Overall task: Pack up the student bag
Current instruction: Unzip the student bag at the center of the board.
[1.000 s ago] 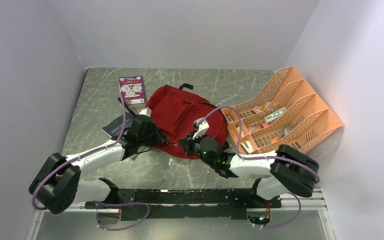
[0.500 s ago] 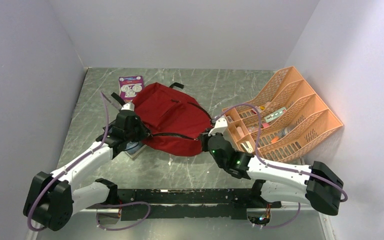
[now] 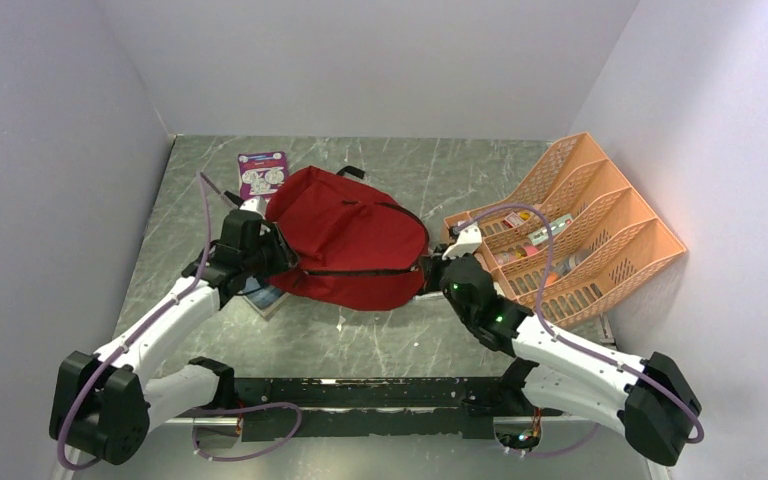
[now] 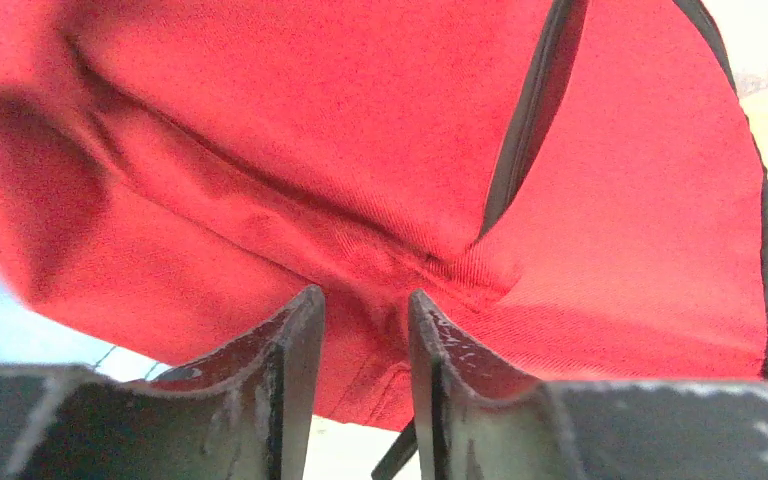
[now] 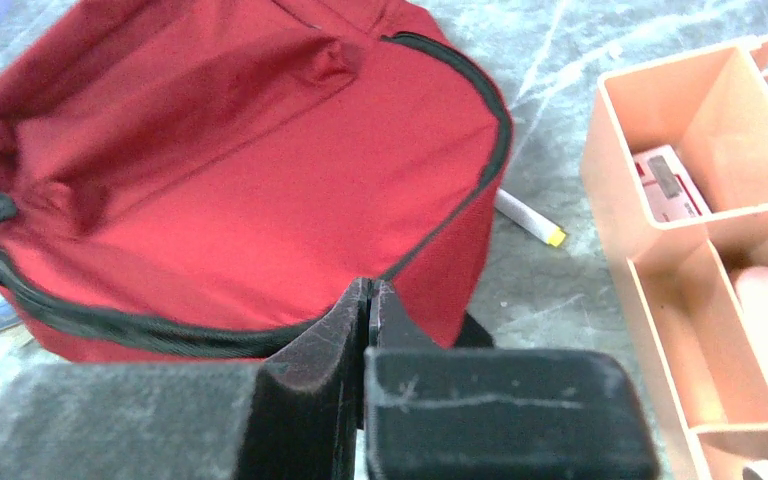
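The bag (image 3: 350, 235) lies on the table (image 3: 410, 165) at mid-depth, between the two arms. Its red bulk is drawn out sideways, and a black zipper line runs along its near edge. The left gripper (image 3: 276, 253) is at the bag's left end. In the left wrist view (image 4: 365, 300) its fingers (image 4: 295, 360) stand narrowly apart with a fold of red fabric bunched between them, and it is opening, letting go of the bag (image 4: 260, 120) there. The right gripper (image 3: 428, 272) is at the bag's right end. In the right wrist view (image 5: 368, 285) its fingers (image 5: 345, 320) are pressed together just where the black zipper trim reaches them, nipping the edge of the bag (image 5: 240, 180). A blue book (image 3: 265, 297) lies partly under the bag's near left corner, below the left gripper. A purple booklet (image 3: 262, 172) lies flat near the far left of the table, just beside the bag's far edge. A white marker (image 5: 525, 218) with a yellow tip lies on the table against the bag's right side, between the bag and the organiser (image 3: 615, 225). The organiser is orange and stands at the right of the table against the wall. Its slanted compartments hold small items, among them a red-and-white one (image 5: 665, 185) in a farther section seen by the right wrist camera.
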You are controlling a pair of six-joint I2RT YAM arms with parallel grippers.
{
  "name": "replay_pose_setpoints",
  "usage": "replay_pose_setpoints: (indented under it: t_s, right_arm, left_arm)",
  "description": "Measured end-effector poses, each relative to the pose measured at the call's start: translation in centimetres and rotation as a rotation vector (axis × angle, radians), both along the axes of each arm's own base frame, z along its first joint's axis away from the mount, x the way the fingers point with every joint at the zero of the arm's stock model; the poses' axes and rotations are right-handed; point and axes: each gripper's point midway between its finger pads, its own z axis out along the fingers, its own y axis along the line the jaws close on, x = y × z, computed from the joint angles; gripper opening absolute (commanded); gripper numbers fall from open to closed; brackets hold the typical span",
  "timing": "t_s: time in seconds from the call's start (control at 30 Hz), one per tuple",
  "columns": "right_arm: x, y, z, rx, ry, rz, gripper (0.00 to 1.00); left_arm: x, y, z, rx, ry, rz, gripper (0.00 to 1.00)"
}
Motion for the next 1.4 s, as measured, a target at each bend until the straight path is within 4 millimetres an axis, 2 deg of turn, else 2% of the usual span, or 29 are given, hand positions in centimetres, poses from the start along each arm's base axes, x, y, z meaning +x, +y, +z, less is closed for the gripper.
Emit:
replay_pose_setpoints:
  t_s: [0.1,0.2,0.23,0.3,0.4,0.43,0.5,0.6,0.7,0.83,1.1,1.27,1.4]
  right_arm:
    - [-0.1,0.6,0.6,0.004,-0.024,0.063,0.0]
    - [-0.5,1.9,1.1,0.012,-0.044,0.146,0.0]
    - [-0.6,2.3,1.2,0.014,-0.047,0.173,0.0]
    - [-0.9,2.8,1.3,0.015,-0.051,0.212,0.0]
    - [-1.2,3.3,1.5,0.023,-0.055,0.247,0.0]
    - [-1.3,3.4,1.5,0.026,-0.055,0.253,0.0]
    - [-1.5,3.6,1.7,0.033,-0.054,0.268,0.0]
    - [-1.7,3.9,1.9,0.059,-0.049,0.276,0.0]
    - [-2.0,3.8,2.2,0.089,-0.038,0.272,0.0]
    - [-2.5,3.6,2.9,0.126,-0.033,0.267,0.0]
    - [-3.1,3.9,3.5,0.167,-0.023,0.293,0.0]
    - [-3.4,4.2,3.7,0.178,-0.02,0.312,0.0]
    - [-3.6,4.4,3.7,0.186,-0.014,0.323,0.0]
  left_arm:
    - [0.4,1.1,1.0,0.055,-0.007,-0.01,0.61]
    - [0.9,1.4,3.8,0.095,-0.056,-0.053,0.65]
    - [1.1,1.2,5.6,0.099,-0.099,-0.079,0.65]
    - [1.3,0.7,8.5,0.094,-0.181,-0.135,0.61]
    - [1.1,-0.7,12.6,0.076,-0.314,-0.251,0.63]
    - [0.9,-1.5,13.6,0.076,-0.36,-0.298,0.65]
    - [0.4,-3.1,14.3,0.087,-0.417,-0.388,0.69]
    - [-1.4,-7.0,14.0,0.113,-0.508,-0.581,0.68]
    - [-3.3,-9.6,12.7,0.157,-0.591,-0.753,0.65]
    - [-4.6,-11.7,11.5,0.213,-0.678,-0.948,0.59]
    - [-6.6,-16.5,8.9,0.293,-0.77,-1.283,0.58]
    - [-8.3,-18.5,7.9,0.302,-0.804,-1.414,0.56]
    - [-9.1,-19.3,6.5,0.315,-0.786,-1.479,0.49]
